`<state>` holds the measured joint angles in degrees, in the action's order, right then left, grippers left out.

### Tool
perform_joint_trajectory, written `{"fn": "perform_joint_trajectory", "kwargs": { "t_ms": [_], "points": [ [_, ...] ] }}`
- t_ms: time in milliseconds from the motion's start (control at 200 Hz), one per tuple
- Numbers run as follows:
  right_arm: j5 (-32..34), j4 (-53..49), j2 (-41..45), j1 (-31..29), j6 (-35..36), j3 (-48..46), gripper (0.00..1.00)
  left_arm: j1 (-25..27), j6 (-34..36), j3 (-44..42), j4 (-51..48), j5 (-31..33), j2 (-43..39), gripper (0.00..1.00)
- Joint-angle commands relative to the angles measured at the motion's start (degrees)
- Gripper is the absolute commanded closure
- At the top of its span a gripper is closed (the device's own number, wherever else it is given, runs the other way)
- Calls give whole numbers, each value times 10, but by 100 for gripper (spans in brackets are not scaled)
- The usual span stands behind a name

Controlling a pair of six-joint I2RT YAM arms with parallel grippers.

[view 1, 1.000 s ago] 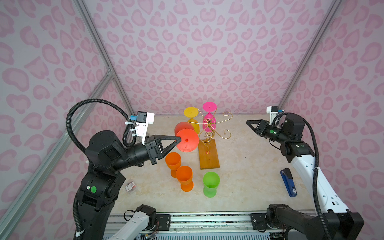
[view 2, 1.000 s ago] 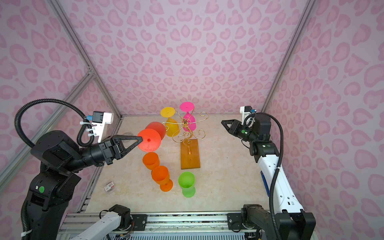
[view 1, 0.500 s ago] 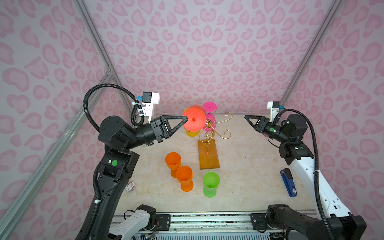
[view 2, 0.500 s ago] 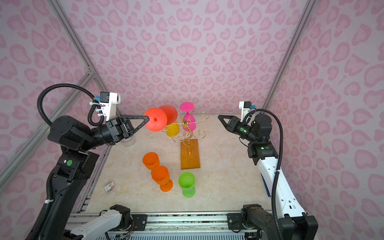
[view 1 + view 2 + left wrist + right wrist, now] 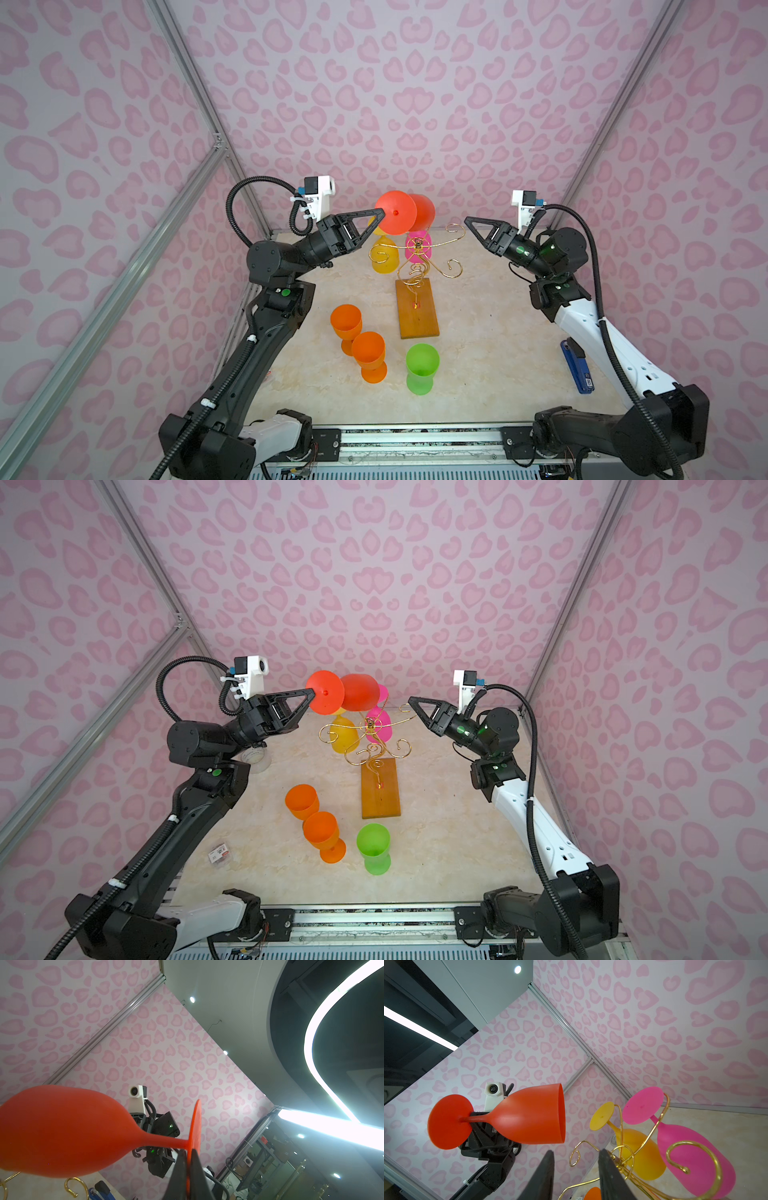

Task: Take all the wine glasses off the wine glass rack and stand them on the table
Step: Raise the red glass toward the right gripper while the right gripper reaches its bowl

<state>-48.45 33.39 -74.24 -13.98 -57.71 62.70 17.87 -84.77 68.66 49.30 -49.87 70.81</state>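
In a top view, nearest the camera on the pale marbled desk [image 5: 494,353], a green plastic wine glass [image 5: 422,368] and two orange plastic wine glasses [image 5: 369,353] stand upright, seemingly parked clear of the work. Behind them the thin gold wire wine glass rack [image 5: 415,247] on its wooden base [image 5: 417,311] carries a yellow plastic glass [image 5: 384,262] and a pink plastic glass [image 5: 424,250], hung bowl-down by their feet. Farthest, your left jaws are clamped on the foot of the red plastic wine glass [image 5: 405,212], held sideways above and clear of the wire, likely to avoid snagging; your right jaws stand parted and empty.
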Motion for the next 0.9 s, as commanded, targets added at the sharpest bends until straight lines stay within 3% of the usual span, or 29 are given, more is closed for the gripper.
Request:
{"fn": "perform_joint_trajectory", "kwargs": {
  "t_ms": [0, 425, 895],
  "points": [
    [-8, 76, -15, -8, -25, 2, 59, 1, -88, -11, 163, 16, 22, 98],
    [-13, 239, -76, -14, -111, -3, 56, 24, -280, -30, 417, 76, 152, 99],
    [-28, 320, -93, -14, -166, -13, 59, 43, -296, -5, 420, 80, 194, 98]
  ]
}}
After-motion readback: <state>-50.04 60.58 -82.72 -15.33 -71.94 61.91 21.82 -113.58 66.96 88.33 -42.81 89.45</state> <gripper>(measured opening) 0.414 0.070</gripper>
